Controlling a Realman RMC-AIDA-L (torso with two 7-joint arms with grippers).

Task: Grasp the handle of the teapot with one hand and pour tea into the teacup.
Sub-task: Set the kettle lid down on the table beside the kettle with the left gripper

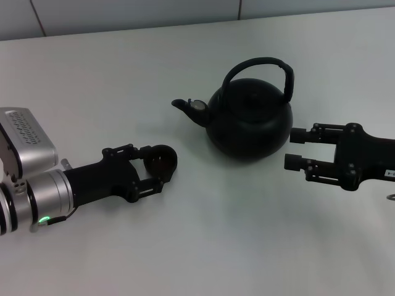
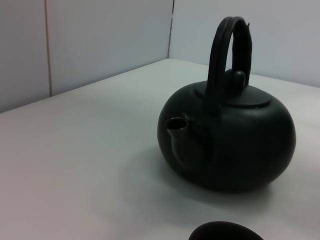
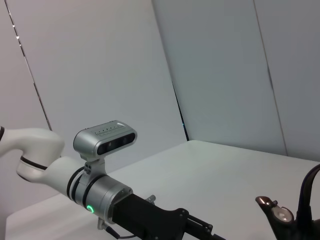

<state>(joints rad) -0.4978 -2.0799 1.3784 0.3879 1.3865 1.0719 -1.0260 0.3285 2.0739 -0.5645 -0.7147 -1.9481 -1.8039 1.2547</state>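
Note:
The black teapot (image 1: 247, 123) stands on the white table (image 1: 203, 246), its spout towards my left side and its arched handle (image 1: 262, 63) upright over the lid. It also shows in the left wrist view (image 2: 227, 140) with its handle (image 2: 227, 50), and its spout shows in the right wrist view (image 3: 274, 214). The small black teacup (image 1: 162, 158) sits low on the table left of the teapot, between the fingers of my left gripper (image 1: 155, 166), which is shut on it. The cup's rim (image 2: 225, 232) shows in the left wrist view. My right gripper (image 1: 295, 149) is open and empty, just right of the teapot's body, below the handle.
Grey wall panels (image 1: 123, 15) run behind the table's far edge. My left arm with its silver wrist camera (image 3: 105, 137) shows in the right wrist view. Bare table lies in front of the teapot and between the two arms.

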